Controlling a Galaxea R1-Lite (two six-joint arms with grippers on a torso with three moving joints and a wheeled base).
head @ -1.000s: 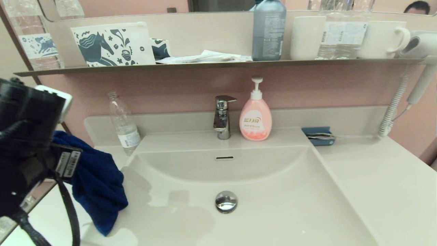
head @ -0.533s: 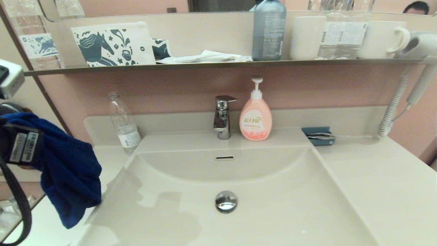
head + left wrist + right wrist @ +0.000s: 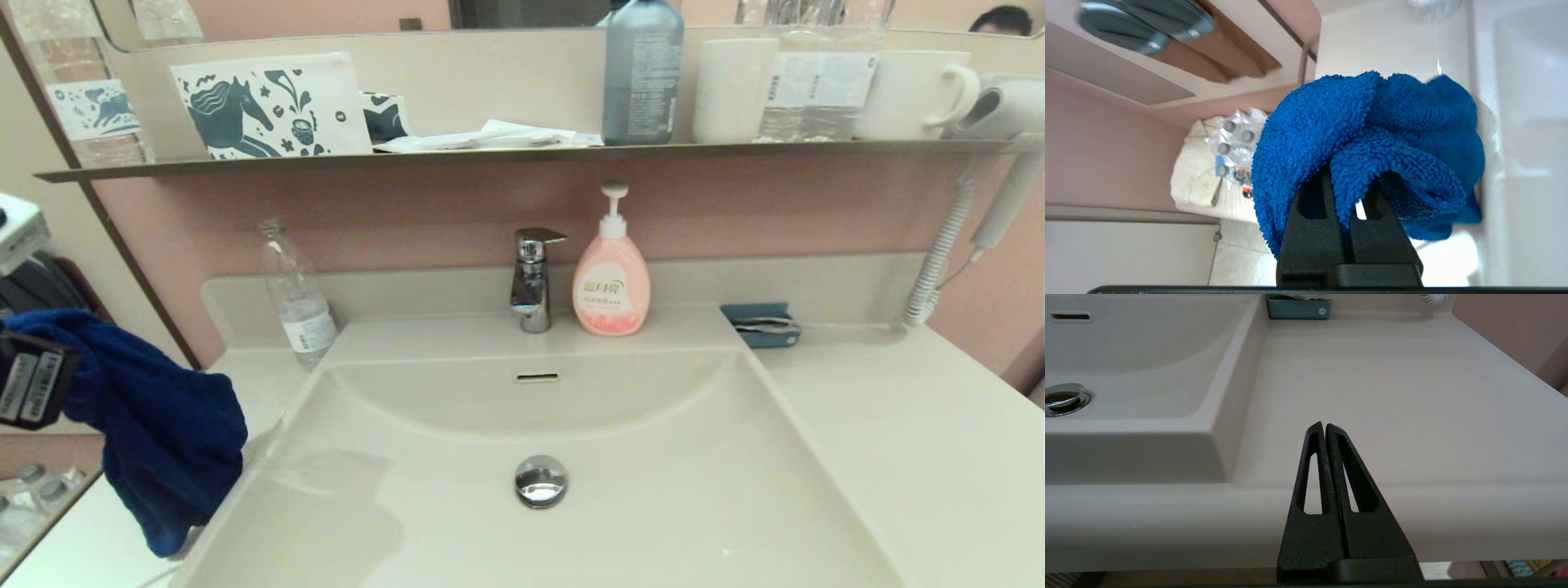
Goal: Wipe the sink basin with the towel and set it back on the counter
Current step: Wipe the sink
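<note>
The left pincer [image 3: 1349,196] pinches the towel [image 3: 155,425], bunched and dangling just above the surface's [image 3: 253,367] left strip beside the sink basin [image 3: 653,490]. Released here, its hanging tail could slip over the edge.

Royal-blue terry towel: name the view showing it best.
Left wrist view: the royal-blue terry towel is in the middle of the picture, pinched in the left claw. Head view shows it hanging at the left edge; right wrist view shows none.

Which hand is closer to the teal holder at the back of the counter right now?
Right. The right hand, shut and empty, sits at the counter's front edge facing the teal holder. The left hand, holding the towel, is across the sink basin.
</note>
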